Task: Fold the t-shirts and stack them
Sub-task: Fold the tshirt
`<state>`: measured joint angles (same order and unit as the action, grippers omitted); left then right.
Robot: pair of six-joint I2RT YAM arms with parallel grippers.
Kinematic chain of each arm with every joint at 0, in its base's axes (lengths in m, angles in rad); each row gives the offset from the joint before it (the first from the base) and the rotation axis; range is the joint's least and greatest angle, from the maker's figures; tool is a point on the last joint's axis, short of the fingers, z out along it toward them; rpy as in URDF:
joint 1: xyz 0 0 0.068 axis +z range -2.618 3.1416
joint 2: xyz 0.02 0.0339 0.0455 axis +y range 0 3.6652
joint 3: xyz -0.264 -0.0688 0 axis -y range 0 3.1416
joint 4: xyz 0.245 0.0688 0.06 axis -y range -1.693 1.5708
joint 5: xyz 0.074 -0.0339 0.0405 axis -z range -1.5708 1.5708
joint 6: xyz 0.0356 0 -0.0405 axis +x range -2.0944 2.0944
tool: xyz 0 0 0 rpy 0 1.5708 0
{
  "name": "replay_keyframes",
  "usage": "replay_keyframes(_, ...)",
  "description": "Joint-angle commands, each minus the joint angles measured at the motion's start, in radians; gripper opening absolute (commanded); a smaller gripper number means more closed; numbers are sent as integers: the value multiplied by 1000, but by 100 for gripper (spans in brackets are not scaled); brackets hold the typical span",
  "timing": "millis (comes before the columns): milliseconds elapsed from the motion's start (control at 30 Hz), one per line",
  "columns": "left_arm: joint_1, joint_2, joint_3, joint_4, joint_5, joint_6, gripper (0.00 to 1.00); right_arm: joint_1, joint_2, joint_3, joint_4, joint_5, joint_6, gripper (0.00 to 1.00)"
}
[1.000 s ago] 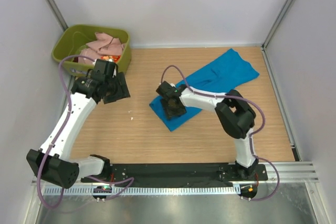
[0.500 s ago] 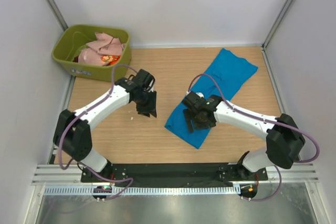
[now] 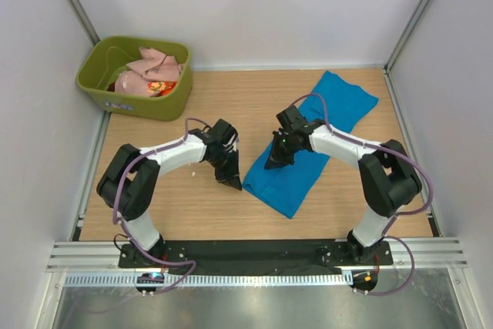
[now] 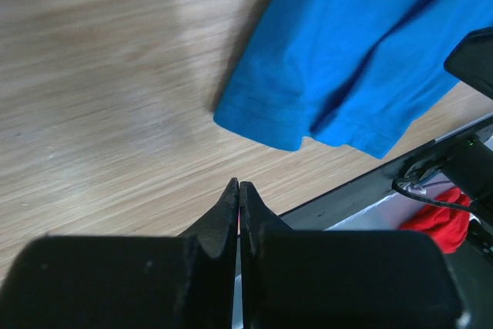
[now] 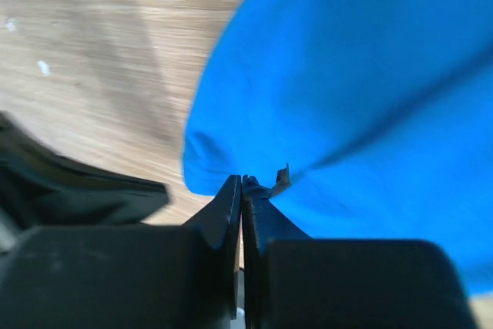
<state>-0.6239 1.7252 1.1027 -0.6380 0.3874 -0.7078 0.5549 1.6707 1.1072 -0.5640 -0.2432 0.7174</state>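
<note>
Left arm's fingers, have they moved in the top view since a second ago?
Yes. The left fingers have left the green tub and swung right and toward the near table edge, ending shut beside the blue t-shirt.

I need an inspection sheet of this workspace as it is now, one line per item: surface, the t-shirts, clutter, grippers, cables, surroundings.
Surface: wooden table, no stain seen.
Job's things: blue t-shirt lies as a long band, slantwise on the table. The pink t-shirt and red-orange patterned t-shirt are bunched in the olive-green tub.
Clutter: two small white specks on the wood; otherwise nothing seen.
Grippers: left gripper shut, empty, near the blue shirt's corner, not touching. Right gripper shut at that shirt's edge; whether it pinches cloth cannot be told.
Cables: a purple cable loops along each arm; no snag seen.
Surroundings: white walls, black base plate.
</note>
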Motion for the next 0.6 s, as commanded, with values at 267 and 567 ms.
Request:
replay_keyframes(267, -11, -81, -113, 120, -47, -122, 0, 51, 167, 23, 231, -254, 120, 1)
replay_keyframes(567, -4, -144, -138, 54, -113, -102, 0, 89, 199, 0, 260, -258, 137, 1)
